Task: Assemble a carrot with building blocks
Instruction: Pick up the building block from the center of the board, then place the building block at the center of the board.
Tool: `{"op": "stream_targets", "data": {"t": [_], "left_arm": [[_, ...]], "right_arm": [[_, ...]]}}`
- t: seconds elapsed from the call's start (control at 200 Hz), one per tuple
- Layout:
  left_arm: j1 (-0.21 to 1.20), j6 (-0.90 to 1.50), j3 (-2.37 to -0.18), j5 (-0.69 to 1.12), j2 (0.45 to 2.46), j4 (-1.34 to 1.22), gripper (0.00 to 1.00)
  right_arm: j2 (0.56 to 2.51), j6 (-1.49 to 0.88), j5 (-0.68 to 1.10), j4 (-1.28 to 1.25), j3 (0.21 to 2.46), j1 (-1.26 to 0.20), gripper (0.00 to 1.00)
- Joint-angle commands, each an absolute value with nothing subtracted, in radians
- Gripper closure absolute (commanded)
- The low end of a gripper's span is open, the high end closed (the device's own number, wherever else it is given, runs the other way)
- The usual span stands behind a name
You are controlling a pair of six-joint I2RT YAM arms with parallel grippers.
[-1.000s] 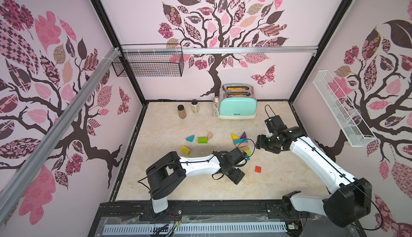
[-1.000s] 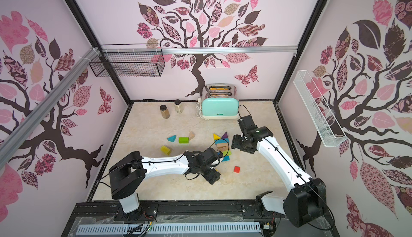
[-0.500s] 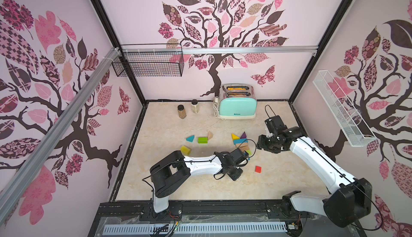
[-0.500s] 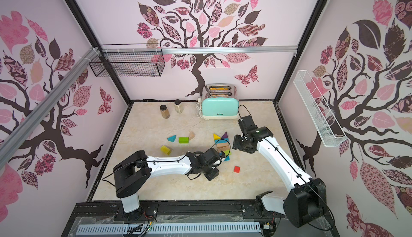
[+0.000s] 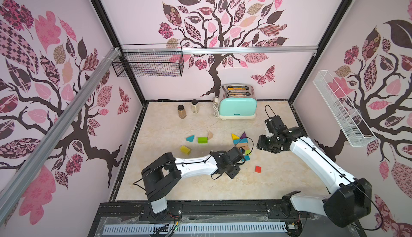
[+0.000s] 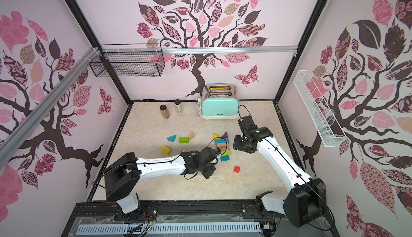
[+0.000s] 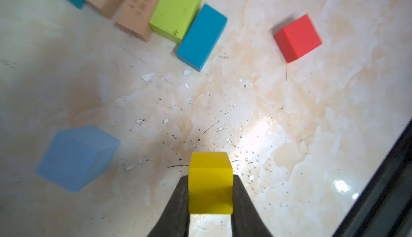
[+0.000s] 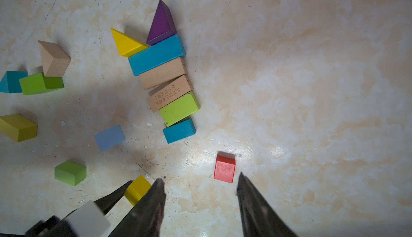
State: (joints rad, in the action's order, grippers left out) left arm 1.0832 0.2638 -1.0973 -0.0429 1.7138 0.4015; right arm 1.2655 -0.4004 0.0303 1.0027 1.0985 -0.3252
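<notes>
Left gripper [image 7: 210,176] grips 1 yellow cube [image 7: 210,186], perhaps lifted; bare tabletop [image 7: 289,135] around.

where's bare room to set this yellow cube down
Bare marble: between the toaster and the block row, and from the red cube to the near edge. Crowded: beside the row, around the light blue cube and green cube.
</notes>
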Motion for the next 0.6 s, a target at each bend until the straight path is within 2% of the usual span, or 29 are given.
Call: {"op": "stream_targets", "data": {"t": [0.0, 0.2, 0.35, 0.595], "left_arm": [[1.013, 0.321, -1.113, -0.078, 1.620, 0.465, 0.76], [0.797, 0.374, -1.178, -0.077, 1.560, 0.683, 0.75], [0.657, 0.372, -1.189, -0.038, 1.623, 0.699, 0.74], [0.575, 0.376, -1.190, -0.029, 1.743, 0.655, 0.74]], "right_arm": [[1.270, -0.384, 0.031, 1.001, 1.092, -0.330, 0.45], [1.381, -0.403, 0.073, 0.961, 0.985, -0.345, 0.42], [1.439, -0.458, 0.075, 0.889, 0.889, -0.353, 0.38], [1.490, -0.517, 0.093, 0.838, 0.829, -0.408, 0.38]]}}
